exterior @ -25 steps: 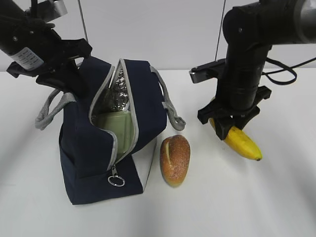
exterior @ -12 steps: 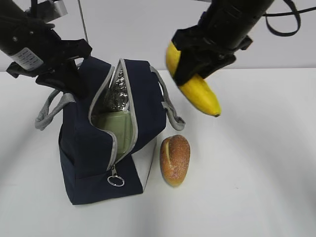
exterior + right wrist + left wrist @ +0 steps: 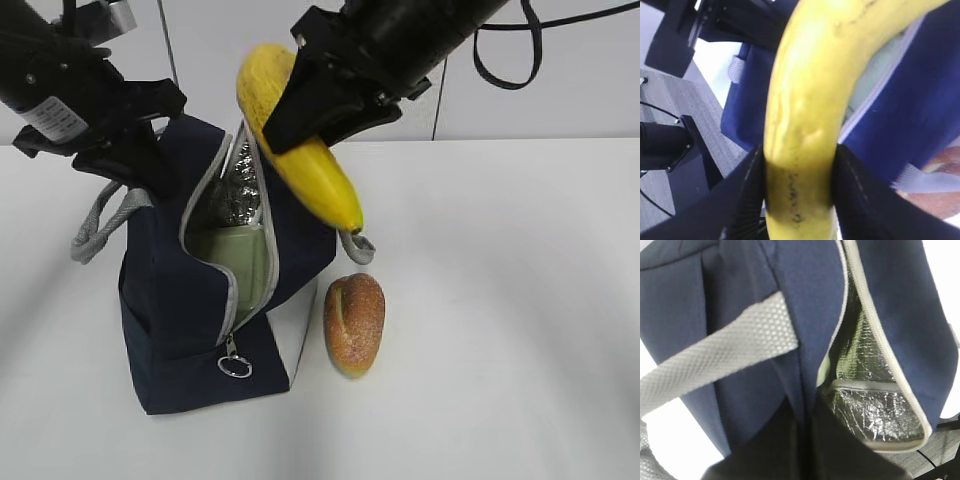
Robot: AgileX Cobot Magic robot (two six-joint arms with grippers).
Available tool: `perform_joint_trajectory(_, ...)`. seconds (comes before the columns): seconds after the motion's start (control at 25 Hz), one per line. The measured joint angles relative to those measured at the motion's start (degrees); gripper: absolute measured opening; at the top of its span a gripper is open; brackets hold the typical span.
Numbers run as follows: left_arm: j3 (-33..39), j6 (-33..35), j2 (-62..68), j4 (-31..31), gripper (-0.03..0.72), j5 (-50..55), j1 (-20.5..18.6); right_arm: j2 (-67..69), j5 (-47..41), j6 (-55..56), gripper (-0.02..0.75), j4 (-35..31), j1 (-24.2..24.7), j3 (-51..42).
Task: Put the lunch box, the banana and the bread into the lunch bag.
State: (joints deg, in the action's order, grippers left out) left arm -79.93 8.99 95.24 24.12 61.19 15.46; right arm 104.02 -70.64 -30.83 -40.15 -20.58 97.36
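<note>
The navy lunch bag (image 3: 170, 300) stands at the left with its zipper open, showing silver foil lining. The sage-green lunch box (image 3: 240, 260) stands on edge inside it. My right gripper (image 3: 295, 110) is shut on the yellow banana (image 3: 305, 170) and holds it tilted, tip down, in the air just above and right of the bag's opening; in the right wrist view the banana (image 3: 805, 125) sits between the black fingers (image 3: 747, 195). My left gripper (image 3: 135, 150) is shut on the bag's left top edge (image 3: 805, 330). The bread (image 3: 354, 323) lies on the table right of the bag.
A grey webbing handle (image 3: 100, 225) hangs off the bag's left side and another (image 3: 350, 235) off its right side. The zipper's ring pull (image 3: 235, 366) hangs at the bag's front. The white table (image 3: 500, 300) stretches to the right.
My right gripper has lifted the banana off the table at the right and carried it up and left to above the bag's opening. The left gripper, the bag and the bread have not moved.
</note>
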Motion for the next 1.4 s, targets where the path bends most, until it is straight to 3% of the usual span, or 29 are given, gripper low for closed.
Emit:
perform_joint_trajectory(0.36, 0.0, 0.0, -0.06, 0.0, -0.001, -0.17, 0.0, 8.32, 0.1, 1.32, 0.306, -0.99, -4.49, 0.0)
perform_joint_trajectory(0.88, 0.0, 0.0, -0.1, 0.05, -0.001, -0.17, 0.0, 16.4, 0.66, 8.05, 0.306, -2.26, -4.82, 3.6)
perform_joint_trajectory(1.2, 0.0, 0.0, -0.1, 0.05, -0.001, -0.17, 0.0, 16.45, 5.76, 11.13, 0.306, -2.47, -4.82, 5.42)
perform_joint_trajectory(1.4, 0.0, 0.0, -0.1, 0.11, -0.001, -0.17, 0.0, 16.68, 8.59, 12.21, 0.332, -6.96, -4.82, 5.42)
